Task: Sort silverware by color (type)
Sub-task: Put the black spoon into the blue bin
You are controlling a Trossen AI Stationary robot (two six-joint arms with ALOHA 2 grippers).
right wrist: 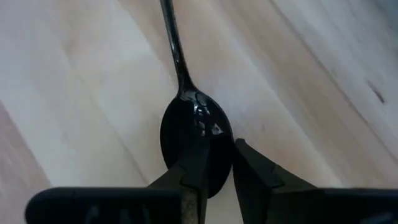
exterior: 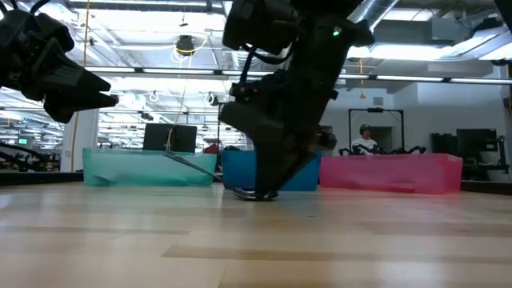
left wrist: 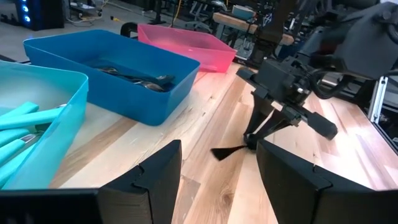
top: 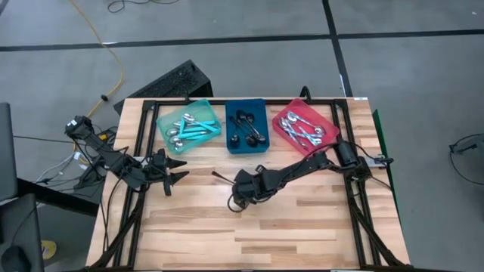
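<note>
One black spoon [right wrist: 194, 140] lies on my desk [top: 302, 227] in front of the blue tray [top: 247, 145]; my right gripper's [top: 237, 201] jaws are pinched on its bowl. My left gripper [top: 176, 169] hovers near the teal tray [top: 162, 125], jaws spread, empty.

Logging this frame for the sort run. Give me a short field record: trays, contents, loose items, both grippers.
teal tray: teal-handled spoons
blue tray: black spoons
red tray: silver spoons
loose item: one black spoon on the table, mid-board, in front of the blue tray
right gripper: down at the table, fingers closing on the black spoon's bowl, spoon not lifted
left gripper: open, empty, hovering in front of the teal tray
</note>
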